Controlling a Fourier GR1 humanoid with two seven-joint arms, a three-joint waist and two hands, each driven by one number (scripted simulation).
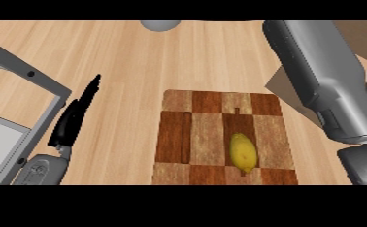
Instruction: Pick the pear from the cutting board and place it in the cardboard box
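Note:
A yellow pear [242, 152] lies lengthwise on the checkered wooden cutting board [197, 138], in its lower right part. Beyond the board's right edge shows part of the brown cardboard box [281, 86], mostly hidden behind my grey right forearm [315, 75], which slants across the right side of the view. Part of the right hand itself shows at the bottom-right corner. My left hand [74, 118] rests at the left with its fingers straight and pointing up, well apart from the board, holding nothing.
A grey metal frame [36, 78] runs along the left edge, close beside the left hand. A rounded grey object [159, 24] sits at the counter's far edge. Bare wooden counter [143, 61] lies between the board and the left hand.

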